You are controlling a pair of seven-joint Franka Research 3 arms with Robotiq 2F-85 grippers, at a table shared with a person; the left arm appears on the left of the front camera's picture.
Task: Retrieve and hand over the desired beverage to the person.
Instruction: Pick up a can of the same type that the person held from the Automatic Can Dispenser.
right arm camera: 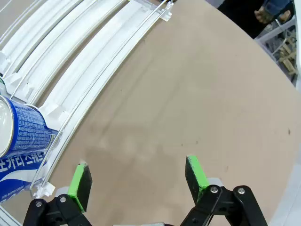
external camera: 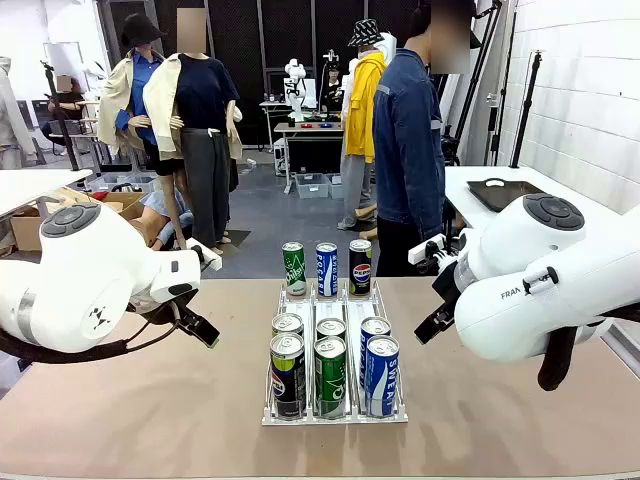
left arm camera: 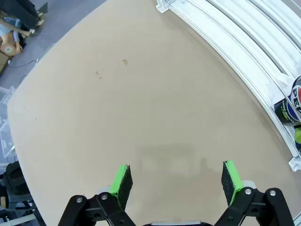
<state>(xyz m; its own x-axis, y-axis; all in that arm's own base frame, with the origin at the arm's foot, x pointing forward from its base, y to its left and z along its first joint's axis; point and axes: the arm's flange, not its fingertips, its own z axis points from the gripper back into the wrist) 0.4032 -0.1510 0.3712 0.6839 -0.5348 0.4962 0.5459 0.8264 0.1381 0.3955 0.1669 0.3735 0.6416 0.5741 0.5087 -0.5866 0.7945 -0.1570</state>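
Observation:
Several beverage cans stand in a clear three-lane rack (external camera: 335, 415) at the table's middle: green (external camera: 293, 268), blue (external camera: 327, 269) and black (external camera: 361, 266) at the far end, more in two rows at the near end. The person (external camera: 408, 150), in a blue denim jacket, stands side-on behind the table's far edge. My left gripper (external camera: 200, 328) hangs left of the rack, and in the left wrist view it (left arm camera: 176, 181) is open over bare tabletop. My right gripper (external camera: 432, 325) hangs right of the rack, also open (right arm camera: 138, 178) and holding nothing, with a blue can (right arm camera: 21, 136) close by.
The rack's white lanes (left arm camera: 244, 37) run along the top right of the left wrist view, with a black can (left arm camera: 291, 101) at their end. A white side table with a black tray (external camera: 500, 192) stands at the far right. Bare tabletop lies on both sides of the rack.

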